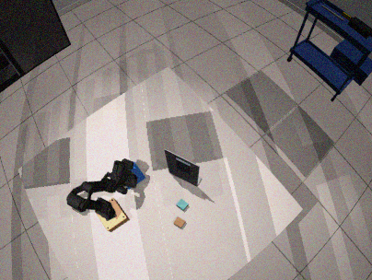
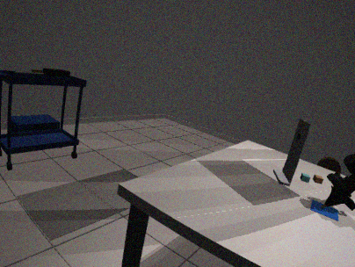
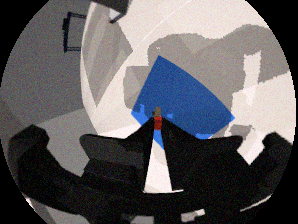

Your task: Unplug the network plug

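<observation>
The blue marked square [image 1: 140, 171] [image 2: 324, 211] [image 3: 185, 90] lies on the table, partly hidden by the arm in the top view and mostly in shadow in the wrist view. My gripper [image 3: 157, 120] [image 2: 326, 205] points down, low over the square. It is shut on the plug [image 3: 158, 123], a small red and tan piece between the fingertips. Whether the plug touches the table cannot be told. The upright dark panel [image 1: 180, 169] [image 2: 296, 150] stands apart from the gripper. Its socket is too small to make out.
A teal block [image 1: 182, 204] [image 2: 305, 177] and a brown block [image 1: 180, 223] [image 2: 318, 179] lie on the table near the panel. The arm's base stands on a wooden plate [image 1: 111, 225]. A blue cart [image 1: 319, 66] [image 2: 39, 140] stands on the floor beyond the table.
</observation>
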`<control>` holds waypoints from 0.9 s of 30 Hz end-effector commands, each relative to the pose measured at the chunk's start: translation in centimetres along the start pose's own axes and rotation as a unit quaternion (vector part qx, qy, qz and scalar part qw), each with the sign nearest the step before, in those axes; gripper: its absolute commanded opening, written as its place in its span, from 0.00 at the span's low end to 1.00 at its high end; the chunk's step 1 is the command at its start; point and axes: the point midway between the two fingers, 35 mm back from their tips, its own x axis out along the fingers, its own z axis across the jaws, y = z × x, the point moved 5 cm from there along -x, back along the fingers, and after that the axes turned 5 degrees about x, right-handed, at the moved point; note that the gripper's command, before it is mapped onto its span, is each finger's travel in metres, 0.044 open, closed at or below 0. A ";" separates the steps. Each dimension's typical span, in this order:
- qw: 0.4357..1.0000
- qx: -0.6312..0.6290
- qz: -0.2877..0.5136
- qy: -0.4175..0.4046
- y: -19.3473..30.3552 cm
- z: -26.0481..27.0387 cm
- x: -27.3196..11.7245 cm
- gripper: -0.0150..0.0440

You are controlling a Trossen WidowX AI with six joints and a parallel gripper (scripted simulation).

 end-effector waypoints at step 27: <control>1.000 0.000 0.000 0.000 0.2 -0.2 0.3 0.52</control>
